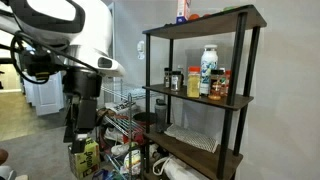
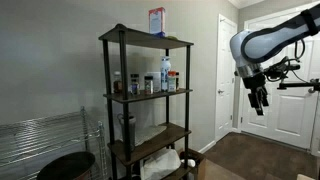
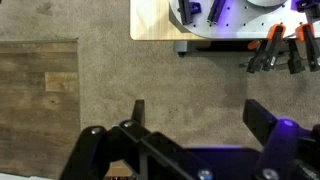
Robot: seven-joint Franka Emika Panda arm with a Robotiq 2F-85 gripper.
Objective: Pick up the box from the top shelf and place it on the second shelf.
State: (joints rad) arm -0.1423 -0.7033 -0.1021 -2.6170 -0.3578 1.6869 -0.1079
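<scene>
**Nothing grabbed yet, box is up top**

Your small blue-and-white cardboard box [image 2: 157, 22] sits untouched on the dark brown wooden top shelf [image 2: 145, 40]. The second shelf [image 2: 150, 95] under it holds a row of little spice jars [image 2: 133, 84]. Well off to the right, your black fingers [image 3: 138, 112] are spread wide over grey carpet, holding nothing. I'd say the whole job's left: reach, grab, lower.

Grey carpet floor [image 3: 150, 80], wood-grain patch [image 3: 38, 80], pale board [image 3: 152, 18] atop

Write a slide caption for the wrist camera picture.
Open gripper pointing down over carpet, with wood flooring at left.
</scene>
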